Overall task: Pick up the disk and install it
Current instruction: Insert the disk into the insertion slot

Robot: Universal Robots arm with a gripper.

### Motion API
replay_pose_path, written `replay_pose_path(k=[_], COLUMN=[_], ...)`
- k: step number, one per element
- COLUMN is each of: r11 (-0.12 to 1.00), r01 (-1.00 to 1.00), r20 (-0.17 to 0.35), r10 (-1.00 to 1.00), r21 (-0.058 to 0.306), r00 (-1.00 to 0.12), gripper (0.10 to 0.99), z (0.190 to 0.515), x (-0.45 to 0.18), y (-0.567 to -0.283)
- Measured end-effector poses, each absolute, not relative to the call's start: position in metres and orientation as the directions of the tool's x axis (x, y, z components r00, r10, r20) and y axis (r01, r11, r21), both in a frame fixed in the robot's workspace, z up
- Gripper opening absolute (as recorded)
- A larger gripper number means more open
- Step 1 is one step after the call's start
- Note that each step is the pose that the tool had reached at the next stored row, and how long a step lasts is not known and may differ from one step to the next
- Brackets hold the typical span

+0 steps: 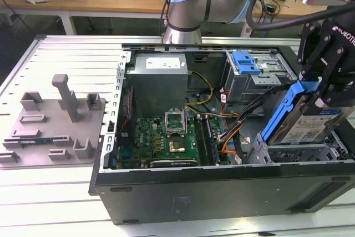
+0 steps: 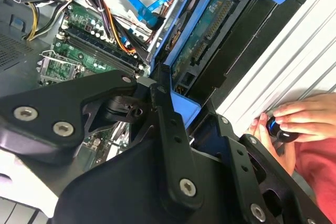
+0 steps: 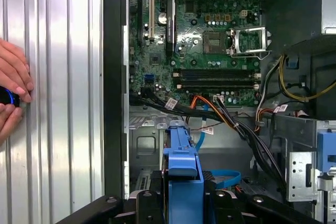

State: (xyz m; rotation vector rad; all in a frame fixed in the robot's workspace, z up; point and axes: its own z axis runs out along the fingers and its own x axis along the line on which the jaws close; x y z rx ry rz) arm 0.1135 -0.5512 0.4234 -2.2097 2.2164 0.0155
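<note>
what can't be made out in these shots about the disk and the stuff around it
Exterior view: the tool covers the upper end of the disk, and the disk hides how it meets the drive bay.
First wrist view: the disk is cut off by the picture edge, its label unseen.
Both wrist views: the person's hand wraps a small dark object; what it is can't be told.

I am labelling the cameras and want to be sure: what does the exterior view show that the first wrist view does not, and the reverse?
The exterior view adds the grey fixture plate beside the computer case and the label on the disk. The first wrist view adds a person's hand on the ribbed table. Both show the motherboard and the gripper holding the disk.
</note>
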Motion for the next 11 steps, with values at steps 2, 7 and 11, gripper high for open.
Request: replay_pose_path(k=[2,7,11], r11=[0.003,0.003,0.003], r01=[-1.0,-1.0,-1.0], r20=[-0.015,-0.015,-0.015], r10=[-1.0,-1.0,-1.0], r21=[-0.001,-0.001,-0.001], r00=[-0.003,-0.003,-0.003], gripper=[0.369,0.369,0.369], z=[0.42,0.412,0.405], x=[0.114,0.114,0.114], y=[-0.552,-0.553,-0.556])
